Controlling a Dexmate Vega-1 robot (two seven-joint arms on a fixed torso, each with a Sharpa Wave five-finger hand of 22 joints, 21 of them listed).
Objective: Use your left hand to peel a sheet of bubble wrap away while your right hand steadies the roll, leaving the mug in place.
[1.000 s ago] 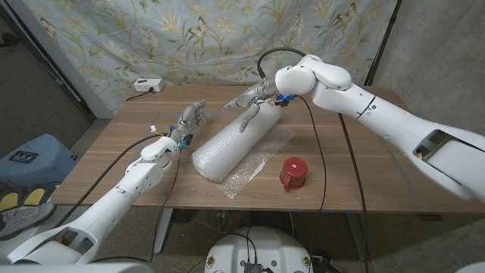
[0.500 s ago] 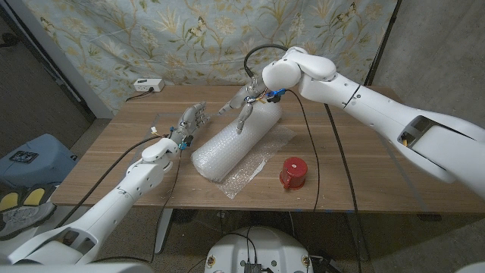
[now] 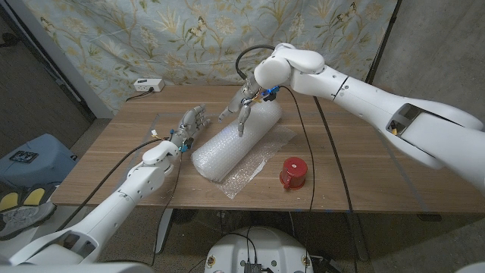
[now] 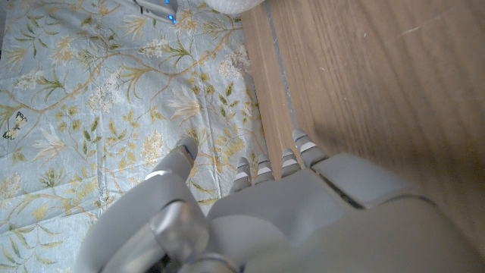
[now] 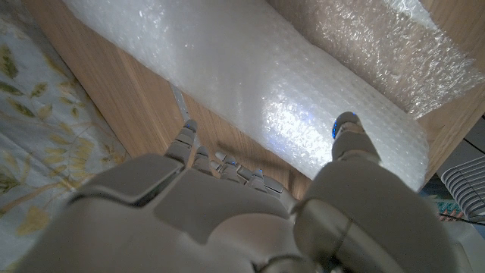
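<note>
Floral cloth w/ birds (image 3: 151, 38) hangs behind wooden table (image 3: 364, 152). White power strip (image 3: 147, 85) at table's far-left corner. Dark floor either side.

Makeshift lab: floral backdrop cloth (image 3: 114, 38)

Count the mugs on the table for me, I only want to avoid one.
1. The red mug stands on the table near the front edge, to the robot's right of the bubble wrap roll. The roll could hide something behind it.
</note>
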